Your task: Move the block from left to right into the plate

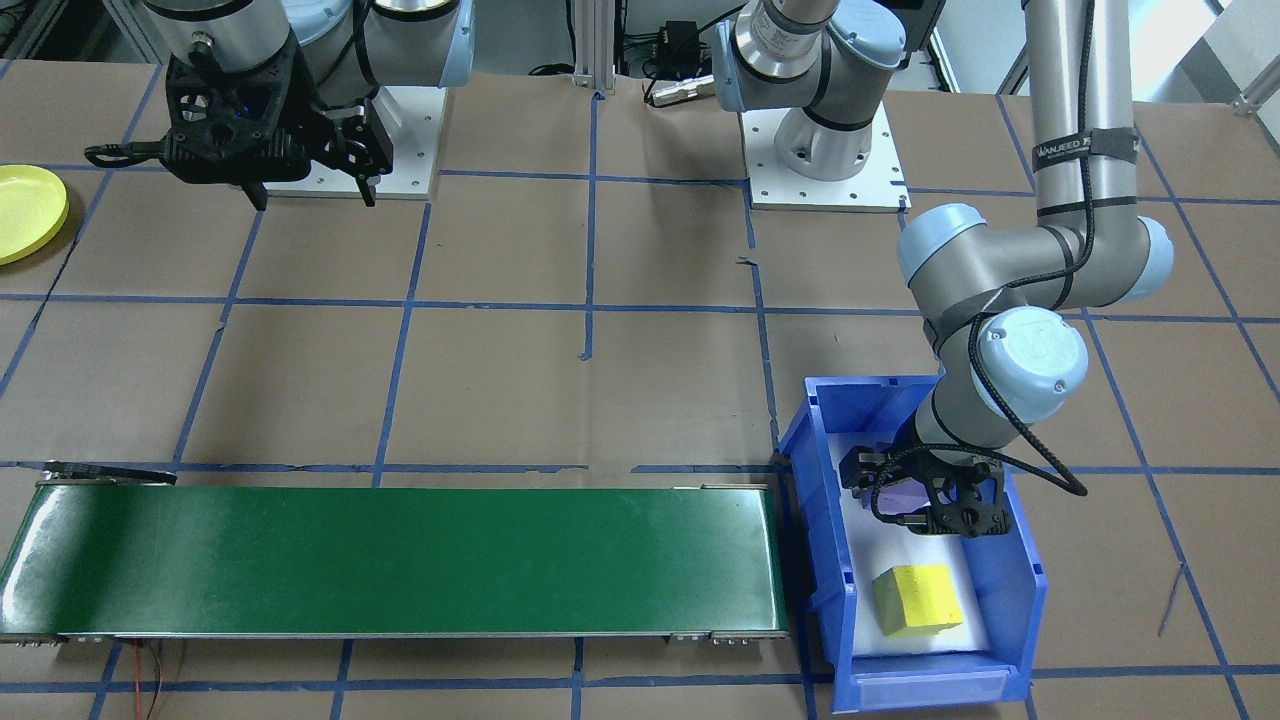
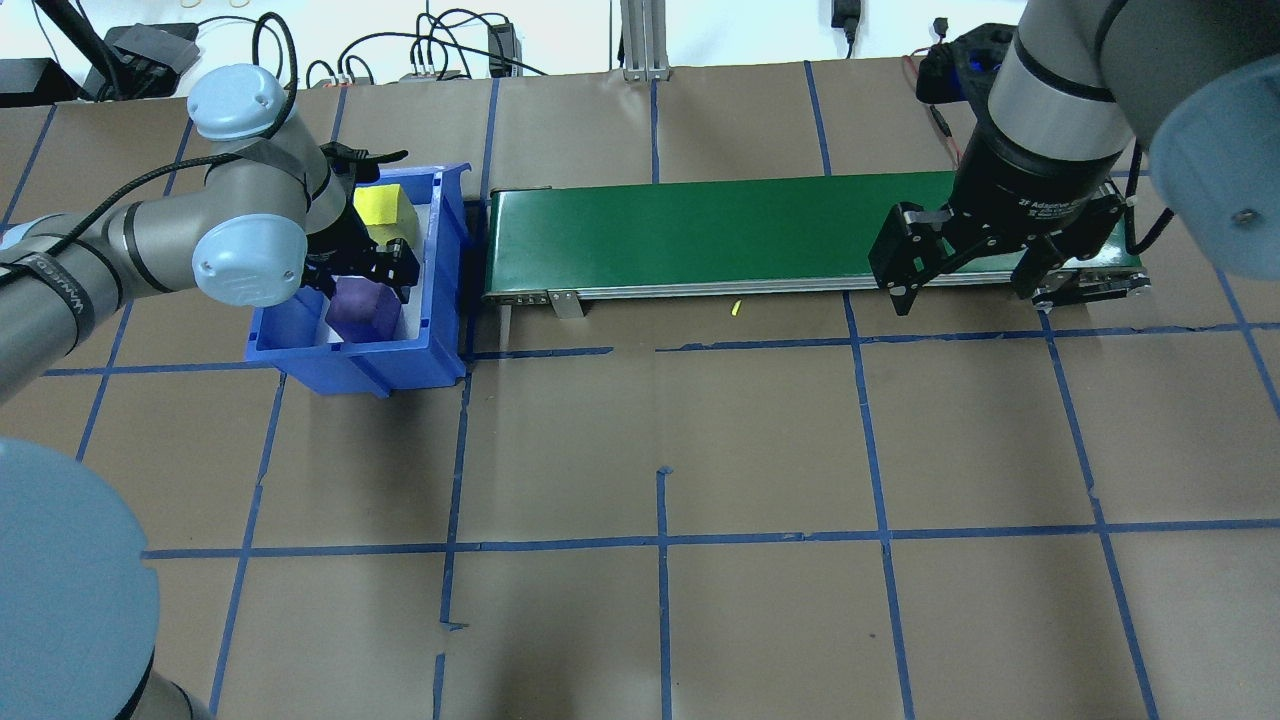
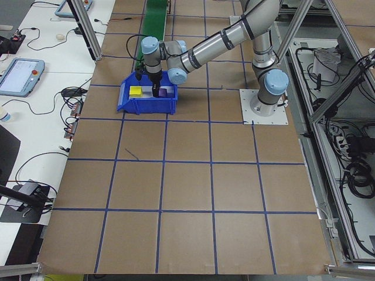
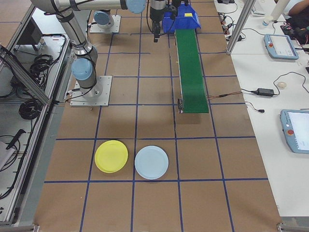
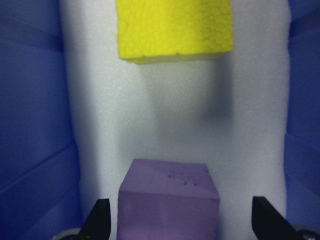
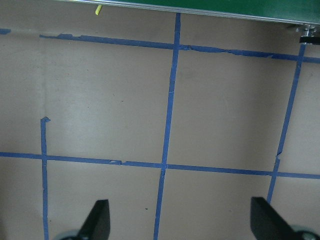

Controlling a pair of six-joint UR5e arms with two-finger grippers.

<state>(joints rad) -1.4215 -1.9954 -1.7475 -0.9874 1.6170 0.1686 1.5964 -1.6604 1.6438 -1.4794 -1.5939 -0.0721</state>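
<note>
With its fingers spread wide astride the purple block [image 5: 169, 200] in the blue bin [image 2: 420, 345], the left tool [image 5: 180, 220] should centre, descend squarely, then close; the right tool [image 2: 965, 262] gapes empty.

Two foam blocks sit in one blue bin [image 1: 1020, 590]: one purple block [image 5: 169, 200] and one yellow block [image 5: 174, 29]. One green conveyor belt [image 1: 400, 560] lies on the counter [image 2: 660, 450]. Two round plates lie there too, one lime-yellow plate [image 4: 111, 156] and one pale blue plate [image 4: 151, 162]. Two robot arms reach over it
</note>
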